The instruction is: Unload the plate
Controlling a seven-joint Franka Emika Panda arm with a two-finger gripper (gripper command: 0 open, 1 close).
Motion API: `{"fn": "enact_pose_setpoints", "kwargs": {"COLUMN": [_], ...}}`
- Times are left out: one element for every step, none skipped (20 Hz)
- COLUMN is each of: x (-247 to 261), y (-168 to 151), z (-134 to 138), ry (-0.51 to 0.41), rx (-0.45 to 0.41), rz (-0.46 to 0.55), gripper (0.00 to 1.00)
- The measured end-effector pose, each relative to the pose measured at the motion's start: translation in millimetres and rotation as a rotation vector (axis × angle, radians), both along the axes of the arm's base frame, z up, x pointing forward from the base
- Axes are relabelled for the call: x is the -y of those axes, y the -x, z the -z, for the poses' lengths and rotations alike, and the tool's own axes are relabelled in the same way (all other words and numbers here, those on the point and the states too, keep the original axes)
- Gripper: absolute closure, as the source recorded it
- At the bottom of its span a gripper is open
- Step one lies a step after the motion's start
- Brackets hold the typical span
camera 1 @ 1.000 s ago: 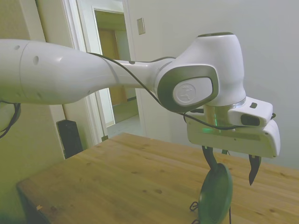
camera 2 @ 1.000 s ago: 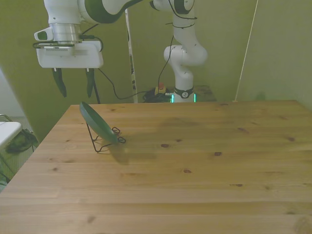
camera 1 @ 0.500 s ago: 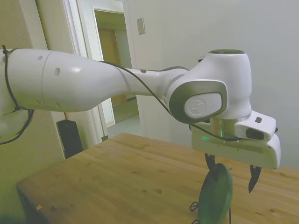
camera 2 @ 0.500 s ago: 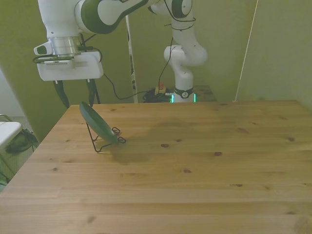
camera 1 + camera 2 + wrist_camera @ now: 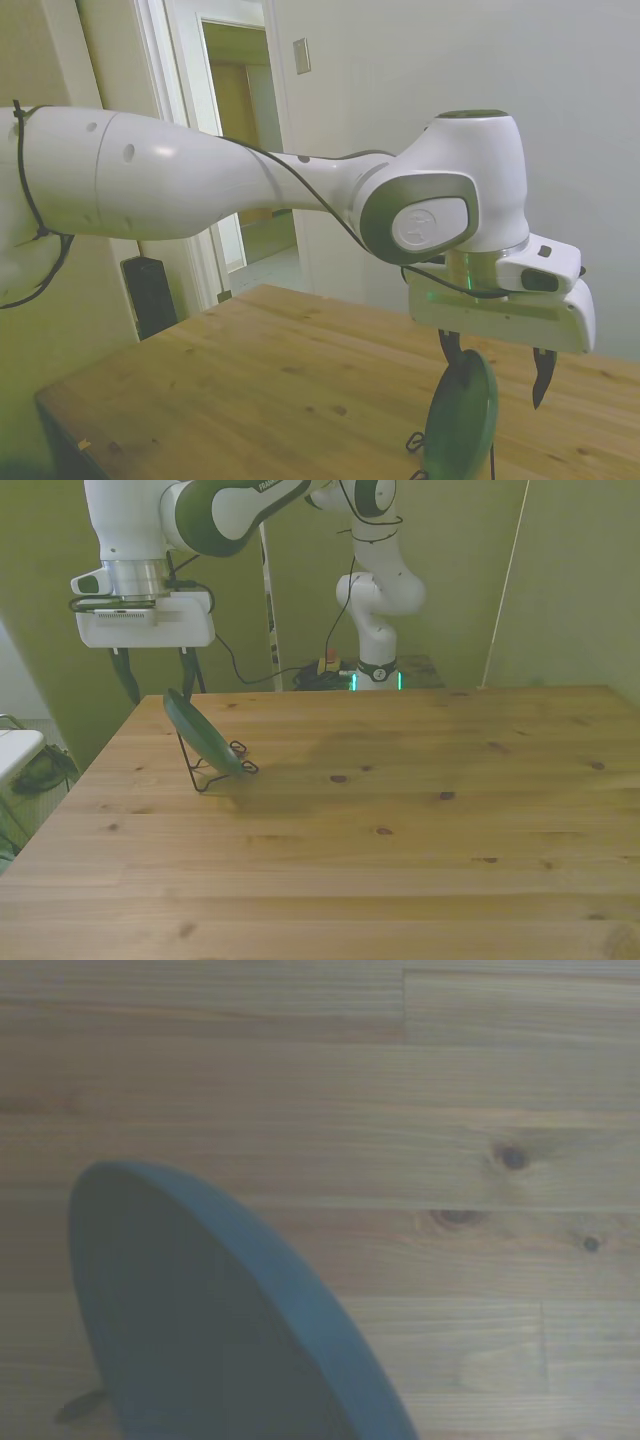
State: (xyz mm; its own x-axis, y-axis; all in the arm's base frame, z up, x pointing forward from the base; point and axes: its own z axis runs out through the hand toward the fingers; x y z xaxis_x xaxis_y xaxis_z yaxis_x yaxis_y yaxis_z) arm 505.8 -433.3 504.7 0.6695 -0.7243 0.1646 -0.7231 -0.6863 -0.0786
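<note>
The dark green plate [image 5: 203, 732] leans tilted in a thin black wire rack [image 5: 218, 770] near the far corner of the table at the front view's left. From the side the plate [image 5: 462, 418] stands nearly on edge, and up close the wrist view shows its rim and face [image 5: 215, 1330]. My gripper [image 5: 157, 674] hangs open directly above the plate's top edge, one finger on each side of it. In the side view the gripper [image 5: 496, 366] straddles the plate's upper rim, with nothing held.
The wooden table [image 5: 400, 820] stretches wide toward the front view's right and near side. A doorway [image 5: 245, 150] and wall stand behind the table in the side view. Cables [image 5: 235, 660] hang behind the table's far edge.
The gripper dropped closer to the plate's top edge over the second, then rose very slightly. The plate and rack stayed put.
</note>
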Motion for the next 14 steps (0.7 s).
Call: {"fn": "enact_pose_setpoints", "kwargs": {"x": [-1.6,-3.5,-5.1,-6.3,-6.9,-7.1,-6.6,-5.9,-5.3,-5.0,-4.7,-4.8,-5.1,-5.6], "y": [-0.7,-1.9,-2.9,-3.1,-2.9,-2.9,-3.0,-2.8,-2.8,-2.8,-2.9,-2.8,-2.7,-2.5], "z": [1.6,2.7,3.6,4.5,5.0,4.8,4.4,4.2,4.1,4.2,4.6,5.3,6.4,7.3], "ry": [0.005,0.01,0.017,0.021,0.025,0.032,0.041,0.049,0.058,0.064,0.069,0.071,0.07,0.07], "rx": [-0.002,-0.005,-0.007,-0.011,-0.014,-0.016,-0.014,-0.015,-0.018,-0.019,-0.019,-0.021,-0.022,-0.023], "rz": [-0.002,-0.003,-0.004,-0.004,-0.004,-0.004,-0.003,-0.003,-0.003,-0.003,-0.003,-0.003,-0.003,-0.002], "gripper": [1.0,1.0,1.0,1.0,1.0,1.0,1.0,1.0,1.0,1.0,1.0,1.0,1.0,1.0]}}
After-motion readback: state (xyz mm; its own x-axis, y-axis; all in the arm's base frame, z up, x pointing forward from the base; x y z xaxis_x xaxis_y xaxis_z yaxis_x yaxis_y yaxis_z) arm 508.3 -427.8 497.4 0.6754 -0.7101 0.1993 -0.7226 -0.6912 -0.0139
